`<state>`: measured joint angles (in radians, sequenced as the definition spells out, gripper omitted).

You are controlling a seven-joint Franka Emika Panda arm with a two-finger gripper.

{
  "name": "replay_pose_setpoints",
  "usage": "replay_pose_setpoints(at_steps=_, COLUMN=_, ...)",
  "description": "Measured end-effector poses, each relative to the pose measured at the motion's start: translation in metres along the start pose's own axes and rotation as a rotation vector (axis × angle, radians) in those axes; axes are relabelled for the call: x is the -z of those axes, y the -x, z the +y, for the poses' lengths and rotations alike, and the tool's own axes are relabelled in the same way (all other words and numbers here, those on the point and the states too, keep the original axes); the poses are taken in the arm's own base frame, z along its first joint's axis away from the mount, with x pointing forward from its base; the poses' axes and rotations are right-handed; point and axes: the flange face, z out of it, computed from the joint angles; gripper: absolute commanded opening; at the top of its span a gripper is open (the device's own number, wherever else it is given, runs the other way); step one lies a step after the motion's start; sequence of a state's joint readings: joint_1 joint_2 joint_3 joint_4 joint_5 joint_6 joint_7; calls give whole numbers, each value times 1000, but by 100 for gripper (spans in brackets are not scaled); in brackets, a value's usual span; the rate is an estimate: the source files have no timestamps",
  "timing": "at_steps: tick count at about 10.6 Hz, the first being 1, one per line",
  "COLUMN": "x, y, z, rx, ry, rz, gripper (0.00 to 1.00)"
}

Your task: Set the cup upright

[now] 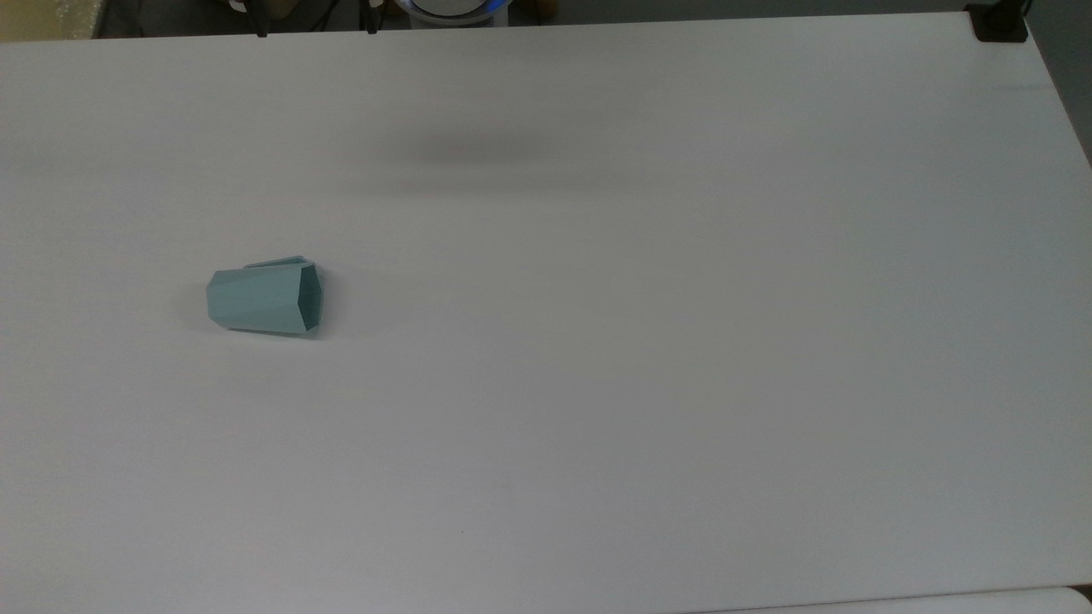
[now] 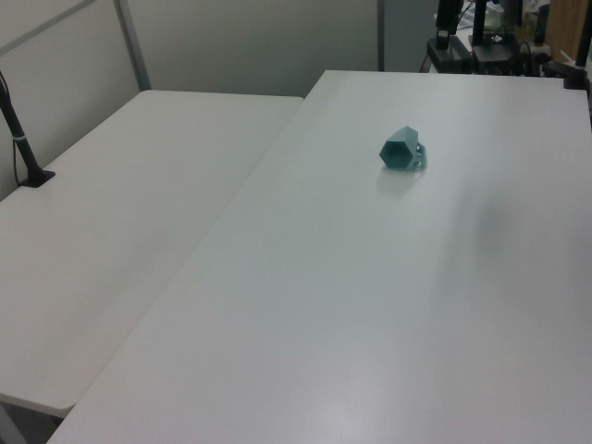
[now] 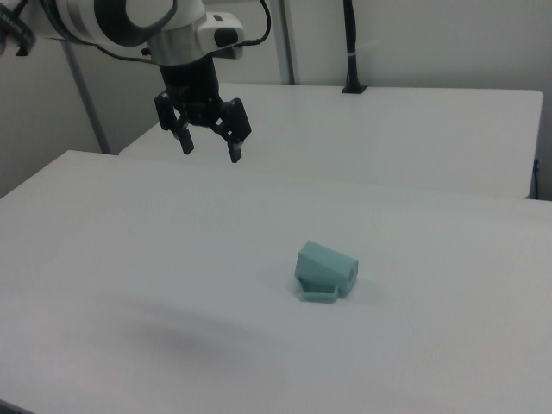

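The pale teal faceted cup [image 1: 264, 298] lies on its side on the white table [image 1: 648, 341], its mouth toward the top view's right and its handle on the far side. In the left view the cup [image 2: 401, 151] shows its six-sided mouth. In the right view the cup [image 3: 324, 269] rests with its handle flat on the table near the front. My gripper [image 3: 210, 149] hangs open high above the table, well to the right view's left of the cup, with nothing between its fingers. Its fingertips [image 1: 368, 28] just show at the top view's upper edge.
A second white table [image 2: 129, 213] adjoins on the left view's left, with a black clamped post [image 2: 23, 153] on it. A black clamp [image 1: 996, 24] sits at the top view's upper right corner. The arm's shadow [image 1: 478, 153] falls on the table.
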<state>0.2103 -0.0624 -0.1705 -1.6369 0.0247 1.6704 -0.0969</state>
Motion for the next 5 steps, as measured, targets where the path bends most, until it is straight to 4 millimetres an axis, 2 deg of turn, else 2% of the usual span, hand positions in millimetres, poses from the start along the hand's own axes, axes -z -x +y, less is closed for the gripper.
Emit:
replay_pose_setpoints(at_steps=3, x=-2, y=0, z=0, rx=-27, ry=39, rz=-8, gripper=100)
replay_pose_setpoints(at_steps=4, x=-9, y=-3, z=-6, rx=-27, ry=111, rz=-22, gripper=100)
replay_pose_setpoints(at_steps=5, x=-20, y=-12, z=-25, rx=-56, ry=185, rz=-16, gripper=100)
